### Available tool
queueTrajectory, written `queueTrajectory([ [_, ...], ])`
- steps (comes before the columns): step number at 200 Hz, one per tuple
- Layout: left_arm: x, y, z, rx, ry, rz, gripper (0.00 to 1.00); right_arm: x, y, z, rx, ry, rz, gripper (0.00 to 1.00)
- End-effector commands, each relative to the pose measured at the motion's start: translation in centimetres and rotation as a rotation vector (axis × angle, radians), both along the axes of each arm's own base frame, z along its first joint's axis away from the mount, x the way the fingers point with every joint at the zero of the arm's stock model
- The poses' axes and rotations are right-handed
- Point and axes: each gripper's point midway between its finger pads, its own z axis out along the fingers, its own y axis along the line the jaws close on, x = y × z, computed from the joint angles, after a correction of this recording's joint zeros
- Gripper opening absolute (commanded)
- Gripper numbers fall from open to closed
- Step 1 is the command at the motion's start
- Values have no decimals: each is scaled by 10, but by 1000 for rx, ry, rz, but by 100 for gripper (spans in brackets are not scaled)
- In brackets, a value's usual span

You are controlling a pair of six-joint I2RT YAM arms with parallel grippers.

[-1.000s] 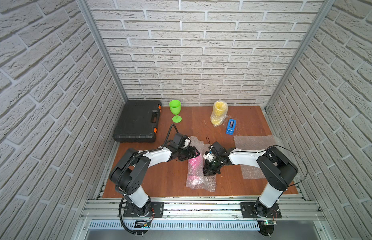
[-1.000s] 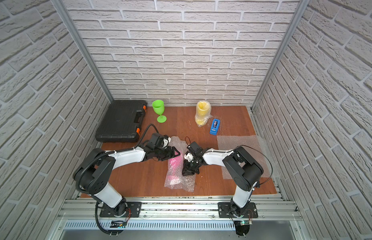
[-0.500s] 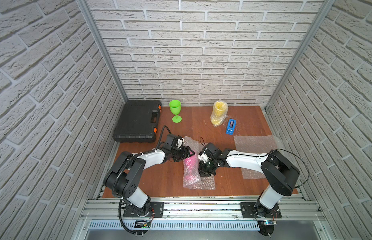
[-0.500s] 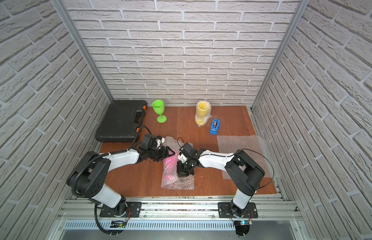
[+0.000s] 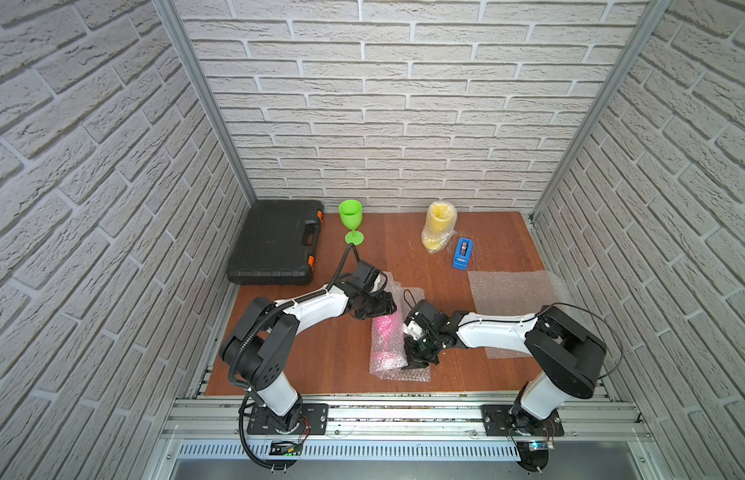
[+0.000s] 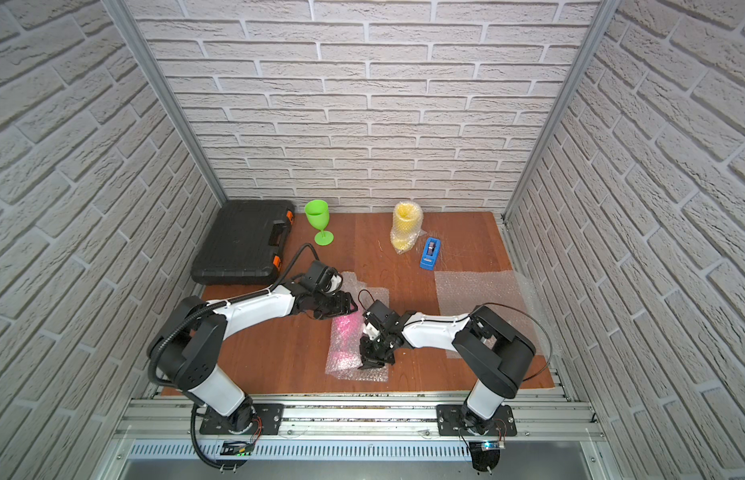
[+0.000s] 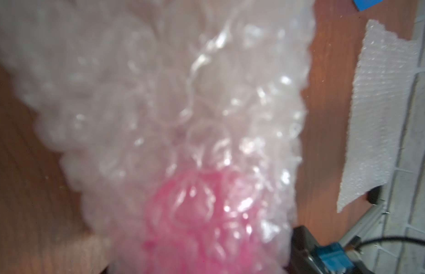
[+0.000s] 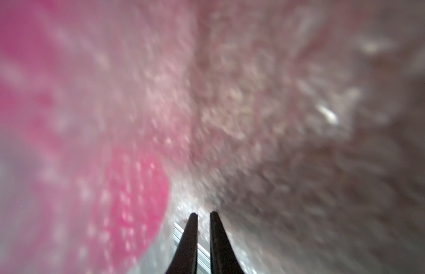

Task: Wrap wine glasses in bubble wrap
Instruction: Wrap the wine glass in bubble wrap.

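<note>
Just beside right hand [image 5: 416, 361]: pink goblet [image 5: 384, 332]

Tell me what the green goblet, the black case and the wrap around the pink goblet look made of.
Green goblet: probably plastic. It is opaque, evenly lime, and smooth with a soft sheen.
Black case: seemingly hard moulded plastic with a matt finish and contours moulded into the lid.
Bubble wrap: thin clear plastic film, glossy, covered in air bubbles, with pink showing through.
</note>
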Motion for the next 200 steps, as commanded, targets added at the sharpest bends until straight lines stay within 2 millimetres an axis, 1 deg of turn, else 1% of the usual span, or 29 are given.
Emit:
queueTrajectory([
  [1, -18, 36, -26, 281, 63, -12, 71, 1, -43, 7, -136, -57, -17, 17],
  [11, -19, 35, -27, 310, 65, -23, 71, 9, -57, 12, -146, -95, -63, 21],
  [20, -20, 35, -28, 335, 64, -27, 72, 17, -66, 16, -132, -113, -110, 23],
  [31, -21, 33, -29, 354, 67, -33, 72, 30, -66, 26, -77, -151, -153, 25],
  [43, -22, 32, -29, 378, 70, -37, 72, 45, -56, 42, 14, -207, -175, 31],
  [57, -22, 31, -30, 400, 73, -47, 73, 60, -35, 61, 132, -254, -170, 40],
  [67, -22, 29, -29, 415, 72, -52, 74, 68, -21, 67, 185, -261, -160, 48],
  [78, -22, 28, -29, 423, 73, -60, 75, 76, -15, 66, 196, -263, -158, 52],
  [94, -22, 25, -29, 426, 71, -65, 77, 85, -9, 58, 190, -253, -160, 52],
  [111, -21, 24, -28, 423, 69, -62, 79, 90, 0, 46, 201, -218, -156, 49],
  [131, -20, 22, -26, 413, 63, -64, 80, 91, 6, 33, 222, -188, -154, 38],
  [148, -19, 21, -22, 405, 50, -67, 83, 90, 1, 24, 189, -173, -164, 23],
  [160, -17, 20, -17, 394, 31, -70, 85, 89, -4, 20, 173, -166, -179, 16],
  [176, -13, 16, -7, 371, -7, -80, 90, 86, -9, 15, 163, -153, -193, 9],
  [200, -4, 8, 15, 304, -82, -97, 97, 83, -17, 7, 143, -129, -204, 4],
])
